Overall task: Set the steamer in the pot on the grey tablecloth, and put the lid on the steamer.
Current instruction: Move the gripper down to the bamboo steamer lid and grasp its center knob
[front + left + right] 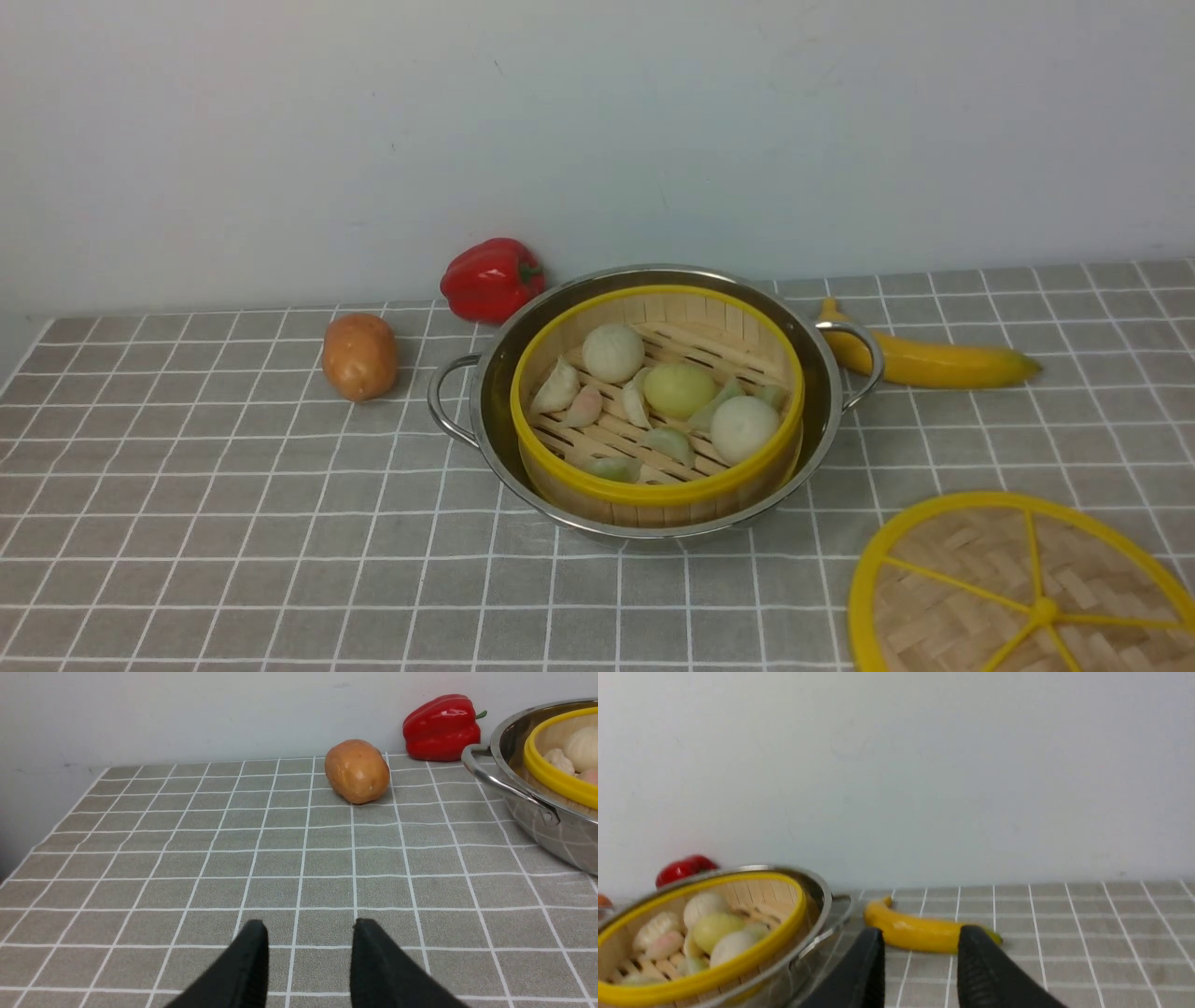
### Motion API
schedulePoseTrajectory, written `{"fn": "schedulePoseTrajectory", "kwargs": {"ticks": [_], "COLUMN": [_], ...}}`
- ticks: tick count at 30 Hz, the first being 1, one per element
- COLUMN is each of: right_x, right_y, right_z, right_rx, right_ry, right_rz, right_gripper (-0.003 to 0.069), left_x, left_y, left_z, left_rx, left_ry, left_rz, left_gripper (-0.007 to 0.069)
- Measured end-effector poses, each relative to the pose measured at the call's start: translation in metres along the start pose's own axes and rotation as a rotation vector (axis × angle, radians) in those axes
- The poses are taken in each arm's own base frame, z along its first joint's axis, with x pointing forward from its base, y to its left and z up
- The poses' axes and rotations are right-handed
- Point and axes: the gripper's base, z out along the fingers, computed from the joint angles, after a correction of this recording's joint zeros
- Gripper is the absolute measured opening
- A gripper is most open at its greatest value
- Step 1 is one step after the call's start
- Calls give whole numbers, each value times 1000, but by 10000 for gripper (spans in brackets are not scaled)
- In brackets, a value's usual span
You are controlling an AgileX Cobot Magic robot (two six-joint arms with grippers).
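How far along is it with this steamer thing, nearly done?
About half done. The steamer sits inside the pot on the grey tablecloth. Nothing is in hand: the left gripper and right gripper are both open and empty. Left to do: the lid lies flat on the cloth, apart from the pot.

Gleaming polished steel on the pot (pixel 492 401), pale slatted bamboo in the steamer (pixel 691 310), woven bamboo lid (pixel 952 597), matt grey tablecloth (pixel 233 513).

The lid (pixel 962 583) runs off the front view's bottom edge. In the right wrist view the pot (pixel 821 891) and steamer (pixel 752 891) are blurred and cropped, and the red pepper (pixel 684 868) peeks from behind the pot's rim.
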Motion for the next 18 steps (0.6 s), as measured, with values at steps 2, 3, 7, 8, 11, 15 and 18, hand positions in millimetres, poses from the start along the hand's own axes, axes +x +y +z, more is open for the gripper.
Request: {"fn": "schedulePoseTrajectory", "kwargs": {"ticks": [2,3,7,8,11,15,18], "right_x": [-23,-26,-46,-48,-63,-79,-93], "right_y": [5,6,12,13,20,29,37], "right_z": [-4,-5,3,2,13,26,39], "right_rx": [-9,-10,2,0,-19,-85,-163], "right_ry": [-32,-28,147,141,299,407,498], "right_rz": [2,4,12,14,-21,-107,-209], "right_gripper": [242,242,242,242,242,242,242], "left_x": [0,0,0,0,0,0,0], "left_y": [0,0,0,0,0,0,0], "left_z": [0,0,0,0,0,0,0], "left_rx": [0,0,0,0,0,0,0], "left_ry": [0,0,0,0,0,0,0], "left_rz": [0,0,0,0,0,0,0], "left_gripper": [242,242,242,242,242,242,242]}}
